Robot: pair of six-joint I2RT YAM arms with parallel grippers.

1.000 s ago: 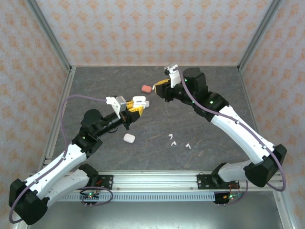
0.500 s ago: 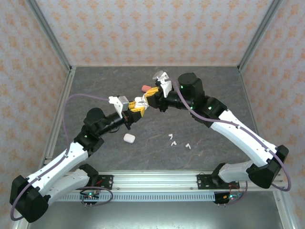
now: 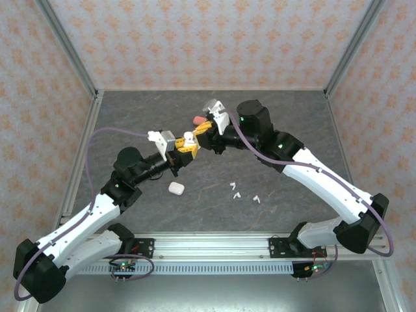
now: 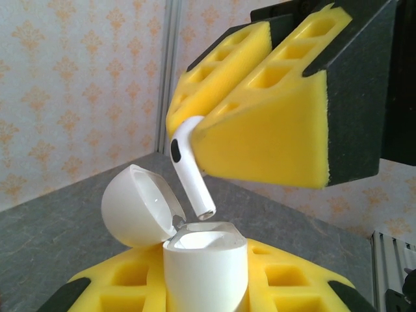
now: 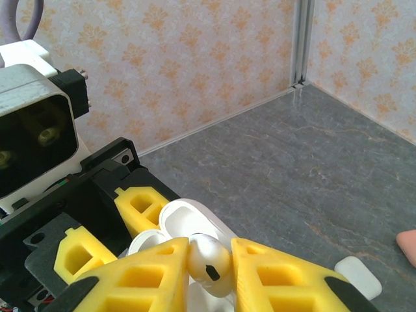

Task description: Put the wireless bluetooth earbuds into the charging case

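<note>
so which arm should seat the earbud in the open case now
Right. The right gripper pinches a white earbud, stem pointing down just above the open charging case that the left gripper holds.

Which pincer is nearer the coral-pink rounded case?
Right. The right pincer, holding a white earbud, hovers beside the coral-pink rounded case; the left pincer, gripping an open white case, is farther toward the bases.

light: bright, even | shadows: soft | focus: sharp | glare: slight
</note>
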